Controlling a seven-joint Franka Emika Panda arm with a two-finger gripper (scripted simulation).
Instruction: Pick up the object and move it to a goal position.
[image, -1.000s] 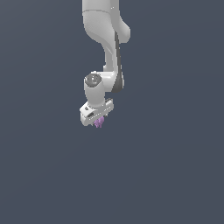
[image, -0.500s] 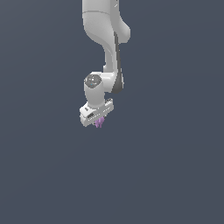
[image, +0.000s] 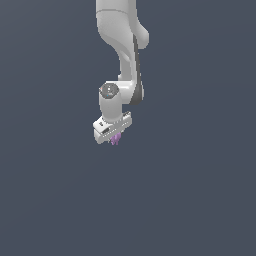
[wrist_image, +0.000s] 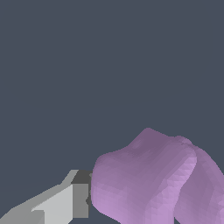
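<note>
Object (image: 116, 139): small light-purple lump, hanging just under the white claw (image: 113, 135) in the exterior view, clear of anything beneath it; no table edge or goal marker can be made out against the flat grey backdrop.

Left to right in the wrist view: one pale grey finger (wrist_image: 65, 203) with a darker pad comes in first and butts against the flank of the object (wrist_image: 148, 179); the lump then bulges away in two rounded lobes with a crease between them; the opposite finger is hidden behind it. Claw judged pinched onto the object, fingers drawn close about it.

Handling, as judgement only: far smaller than the claw, so probably very light; faceted surface reads as stiff, not squashy; no sign it would break. Lumpy, curved sides give poor flat contact, so it may twist or slide out under a quick swing. Best hold looks to be across the narrower waist near the crease, pads on opposite flanks, seated deep between the fingers; slow carry advised.
</note>
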